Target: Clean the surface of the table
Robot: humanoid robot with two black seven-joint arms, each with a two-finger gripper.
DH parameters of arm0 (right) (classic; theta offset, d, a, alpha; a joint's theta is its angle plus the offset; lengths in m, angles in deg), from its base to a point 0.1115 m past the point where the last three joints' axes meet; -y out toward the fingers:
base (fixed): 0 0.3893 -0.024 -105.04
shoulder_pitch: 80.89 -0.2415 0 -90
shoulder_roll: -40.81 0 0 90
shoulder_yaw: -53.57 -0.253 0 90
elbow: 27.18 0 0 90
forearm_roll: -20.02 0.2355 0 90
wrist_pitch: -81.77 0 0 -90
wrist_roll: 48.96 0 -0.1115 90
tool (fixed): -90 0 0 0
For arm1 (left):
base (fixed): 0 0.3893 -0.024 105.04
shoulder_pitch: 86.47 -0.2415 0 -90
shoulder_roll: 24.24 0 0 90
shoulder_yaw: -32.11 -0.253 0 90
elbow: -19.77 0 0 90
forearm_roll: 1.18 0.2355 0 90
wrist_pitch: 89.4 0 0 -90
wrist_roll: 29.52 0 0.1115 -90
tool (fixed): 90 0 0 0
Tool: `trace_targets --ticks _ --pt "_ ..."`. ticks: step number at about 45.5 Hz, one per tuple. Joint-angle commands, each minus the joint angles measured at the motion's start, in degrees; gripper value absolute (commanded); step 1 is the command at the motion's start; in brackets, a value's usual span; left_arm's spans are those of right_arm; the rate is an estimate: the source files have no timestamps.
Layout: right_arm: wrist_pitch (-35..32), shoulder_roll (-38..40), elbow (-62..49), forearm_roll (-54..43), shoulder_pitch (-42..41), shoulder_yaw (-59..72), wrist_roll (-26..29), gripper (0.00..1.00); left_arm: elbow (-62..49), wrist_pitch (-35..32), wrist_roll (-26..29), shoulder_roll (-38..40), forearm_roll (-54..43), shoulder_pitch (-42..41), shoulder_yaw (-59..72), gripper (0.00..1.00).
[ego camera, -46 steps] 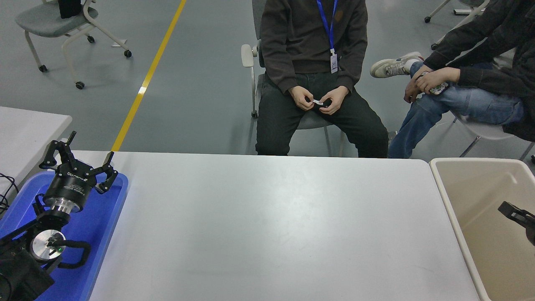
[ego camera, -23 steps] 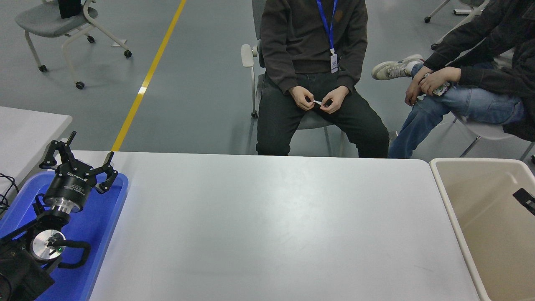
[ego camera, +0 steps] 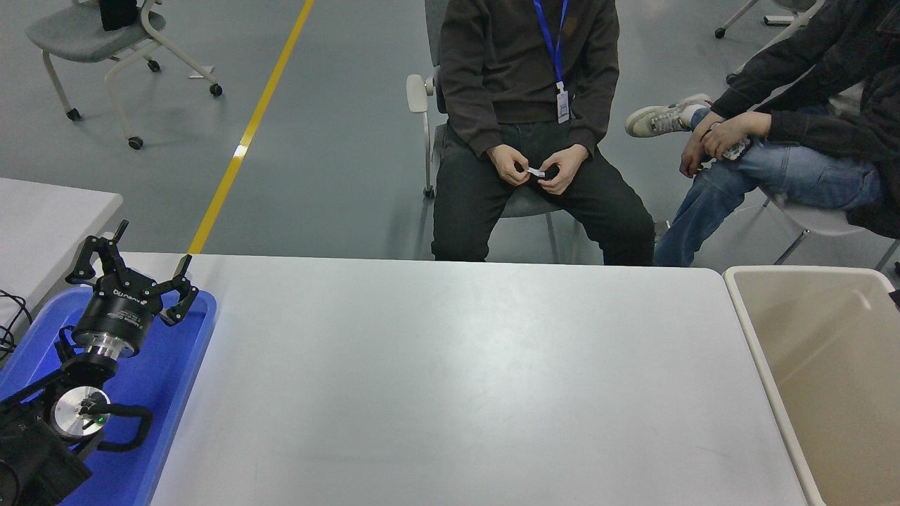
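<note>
The table surface (ego camera: 450, 379) is a wide matte white-grey top that fills the lower middle of the head view, and nothing lies on it. My left gripper (ego camera: 137, 261) is parked at the lower left above a blue tray (ego camera: 184, 372). It is open and holds nothing. Of my right arm only a dark sliver (ego camera: 896, 299) shows at the picture's right edge, over the beige bin, too little to tell its state.
A large beige bin (ego camera: 815, 365) stands against the table's right end. A smaller white table (ego camera: 49, 211) is at the far left. Two people sit beyond the far edge; one holds a small white scrap (ego camera: 536, 171). A wheeled chair (ego camera: 98, 35) stands at the back left.
My right gripper has drawn back up and to the right over the bin, almost out of the picture. The left arm has not moved.
</note>
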Motion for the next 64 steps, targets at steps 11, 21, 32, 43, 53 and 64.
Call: trace_targets --ticks 11,21,32,43,53,64 --pt "-0.1 4.2 21.5 0.3 3.8 -29.9 -0.1 0.99 0.0 0.0 0.1 0.0 0.0 0.0 0.0 1.00" --pt "0.0 1.3 38.1 0.3 12.0 -43.6 -0.3 0.99 0.0 0.0 0.0 0.0 0.0 0.0 0.0 1.00" --pt "-0.2 -7.4 46.9 -6.3 19.6 -54.6 -0.9 0.99 0.0 0.0 0.0 0.0 0.0 0.0 0.0 1.00" --pt "-0.8 -13.4 49.3 -11.4 23.2 -55.4 -8.7 0.99 0.0 0.0 0.0 0.0 0.0 0.0 0.0 1.00" --pt "-3.0 -17.1 50.3 -12.0 23.8 -55.4 -9.2 0.99 0.0 0.0 0.0 0.0 0.0 0.0 0.0 1.00" --pt "-3.6 -20.8 48.7 -18.2 22.1 -55.2 -9.2 0.99 0.0 0.0 0.0 0.0 0.0 0.0 0.0 1.00"
